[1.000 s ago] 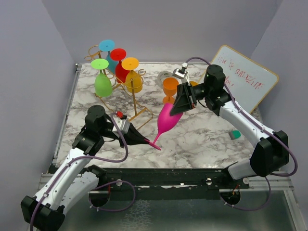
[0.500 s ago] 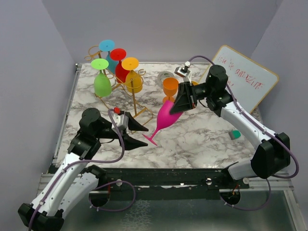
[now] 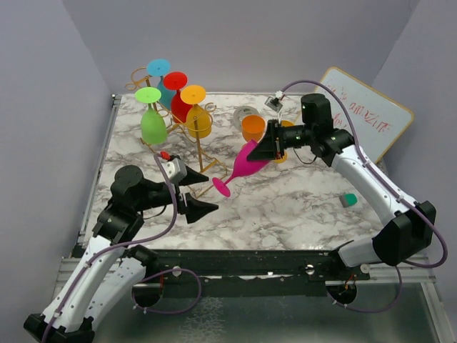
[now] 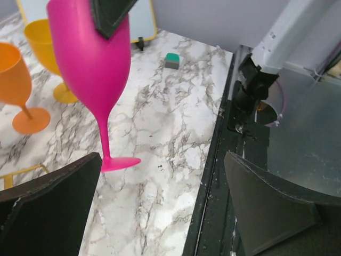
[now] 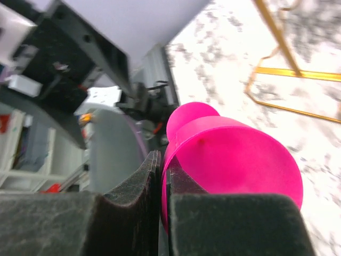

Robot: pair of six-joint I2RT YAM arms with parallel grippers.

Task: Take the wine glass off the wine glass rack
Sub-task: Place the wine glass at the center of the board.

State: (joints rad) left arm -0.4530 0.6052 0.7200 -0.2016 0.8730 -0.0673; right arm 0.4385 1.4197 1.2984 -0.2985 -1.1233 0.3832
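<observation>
A magenta wine glass (image 3: 246,166) hangs tilted over the marble table, bowl up right, foot (image 3: 221,188) down left. My right gripper (image 3: 265,146) is shut on the bowl's rim, one finger inside and one outside, as the right wrist view shows on the glass (image 5: 234,154). My left gripper (image 3: 211,193) stands open just left of the foot, touching nothing; in its wrist view the glass (image 4: 90,58) hangs beyond the open gripper (image 4: 162,160). The gold wine glass rack (image 3: 202,151) stands at the back left, carrying green (image 3: 153,125), blue (image 3: 158,68) and red (image 3: 176,81) glasses upside down.
An orange glass (image 3: 252,128) and a yellow glass (image 3: 288,136) stand upright behind the magenta one. A whiteboard (image 3: 364,118) leans at the back right. A small teal block (image 3: 348,199) lies near the right arm. The black front rail (image 4: 213,176) edges the table.
My left gripper let go of the magenta glass's foot, opened wide and drew back to the left. My right gripper tipped the glass flatter, its foot swinging up and left.
</observation>
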